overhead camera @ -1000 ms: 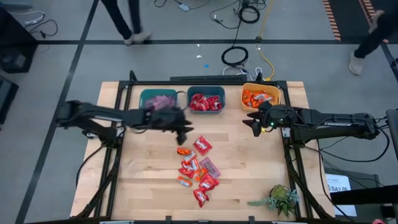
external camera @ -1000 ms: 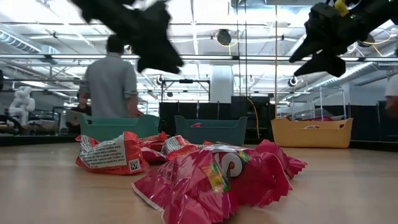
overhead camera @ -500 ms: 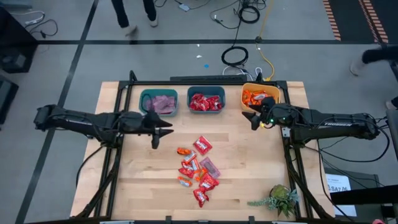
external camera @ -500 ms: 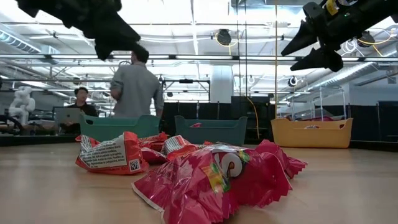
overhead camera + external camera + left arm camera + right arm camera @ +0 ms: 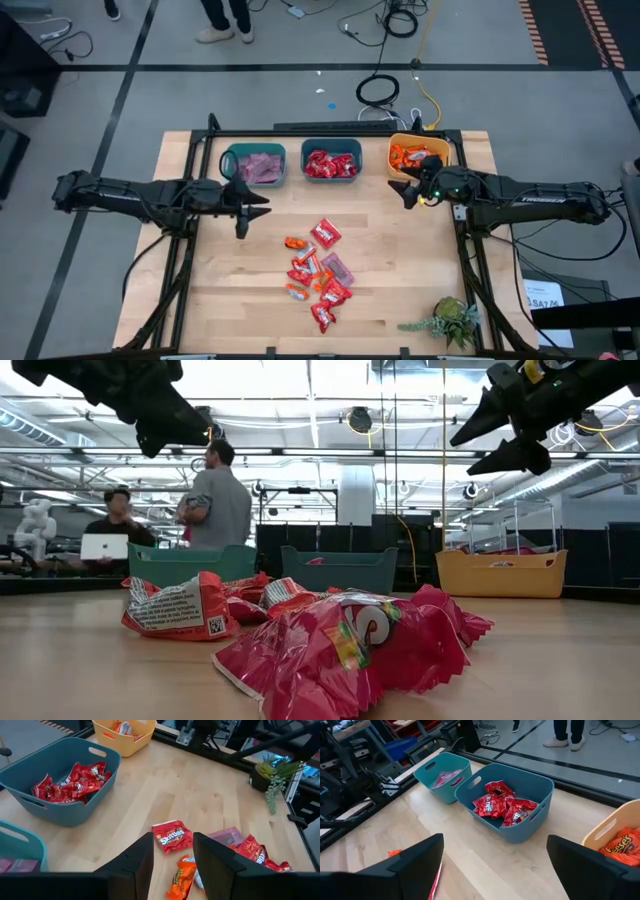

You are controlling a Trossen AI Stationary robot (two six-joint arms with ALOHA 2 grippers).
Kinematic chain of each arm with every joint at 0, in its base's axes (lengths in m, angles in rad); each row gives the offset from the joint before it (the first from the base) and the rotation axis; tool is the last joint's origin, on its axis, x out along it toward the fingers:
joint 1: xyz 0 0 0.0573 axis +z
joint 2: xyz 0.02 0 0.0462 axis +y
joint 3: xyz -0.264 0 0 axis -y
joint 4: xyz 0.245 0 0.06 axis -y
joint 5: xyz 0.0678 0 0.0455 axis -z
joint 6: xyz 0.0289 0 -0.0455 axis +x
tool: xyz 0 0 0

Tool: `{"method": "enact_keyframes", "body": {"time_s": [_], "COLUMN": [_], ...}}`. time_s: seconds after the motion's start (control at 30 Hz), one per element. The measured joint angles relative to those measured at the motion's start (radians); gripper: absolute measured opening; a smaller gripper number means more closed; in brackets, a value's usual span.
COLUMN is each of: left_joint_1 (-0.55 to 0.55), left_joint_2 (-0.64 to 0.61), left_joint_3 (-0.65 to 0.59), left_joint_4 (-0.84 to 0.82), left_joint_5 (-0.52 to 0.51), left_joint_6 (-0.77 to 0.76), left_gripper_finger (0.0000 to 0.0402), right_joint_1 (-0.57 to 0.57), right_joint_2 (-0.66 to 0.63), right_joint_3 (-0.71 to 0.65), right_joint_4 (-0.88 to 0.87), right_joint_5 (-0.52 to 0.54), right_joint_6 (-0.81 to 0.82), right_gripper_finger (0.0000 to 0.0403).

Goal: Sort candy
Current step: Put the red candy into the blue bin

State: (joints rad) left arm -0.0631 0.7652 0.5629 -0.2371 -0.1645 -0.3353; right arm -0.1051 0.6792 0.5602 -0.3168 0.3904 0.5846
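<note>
A pile of loose candy (image 5: 318, 270) in red, orange and mauve wrappers lies on the wooden table's middle; it also shows close up in the low view (image 5: 340, 645). At the far edge stand three bins: a teal one (image 5: 255, 163) with mauve candy, a teal one (image 5: 331, 163) with red candy, and a yellow one (image 5: 418, 157) with orange candy. My left gripper (image 5: 250, 208) hangs open above the table, left of the pile, nothing between its fingers (image 5: 172, 837). My right gripper (image 5: 408, 192) hangs wide open in front of the yellow bin, also empty (image 5: 495, 840).
A small potted plant (image 5: 450, 320) stands at the near right corner. Black frame rails (image 5: 190, 240) run along the table's sides. In the low view, one person stands (image 5: 218, 500) and another sits at a laptop (image 5: 112, 525) behind the table.
My left gripper has drawn back from above the table's middle, near the pile, toward the left edge, staying high above the table. My right gripper has stayed in place, turned a little at the wrist and spread its fingers wider. The candy has not moved.
</note>
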Motion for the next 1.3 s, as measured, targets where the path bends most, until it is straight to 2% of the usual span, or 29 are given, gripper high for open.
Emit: {"method": "enact_keyframes", "body": {"time_s": [0.1, 0.23, 0.37, 0.6, 0.93, 1.07, 1.3], "left_joint_1": [-0.003, -0.005, -0.005, -0.005, -0.005, -0.005, -0.019], "left_joint_2": [0.0, 0.0, 0.0, 0.0, 0.0, 0.0, -0.003], "left_joint_3": [0.0, 0.0, 0.0, 0.0, 0.0, 0.001, 0.001], "left_joint_4": [0.002, 0.001, 0.0, -0.009, -0.018, -0.019, -0.02], "left_joint_5": [0.007, 0.028, 0.047, 0.056, 0.108, 0.108, 0.108], "left_joint_6": [-0.027, -0.017, -0.017, -0.017, -0.023, -0.021, 0.013], "left_gripper_finger": [0.0146, 0.0146, 0.0146, 0.0146, 0.0146, 0.0146, 0.0146], "right_joint_1": [0.0, 0.024, 0.072, 0.13, 0.137, 0.138, 0.149], "right_joint_2": [0.015, 0.098, 0.25, 0.543, 0.941, 1.076, 1.254], "right_joint_3": [0.0, 0.0, 0.0, 0.024, 0.261, 0.354, 0.51], "right_joint_4": [0.004, 0.095, 0.194, 0.374, 0.397, 0.39, 0.259], "right_joint_5": [-0.027, -0.157, -0.162, -0.157, -0.159, -0.208, -0.239], "right_joint_6": [-0.079, -0.225, -0.306, -0.31, -0.376, -0.396, -0.445], "right_gripper_finger": [0.0348, 0.0348, 0.0348, 0.0348, 0.0348, 0.0342, 0.0338]}}
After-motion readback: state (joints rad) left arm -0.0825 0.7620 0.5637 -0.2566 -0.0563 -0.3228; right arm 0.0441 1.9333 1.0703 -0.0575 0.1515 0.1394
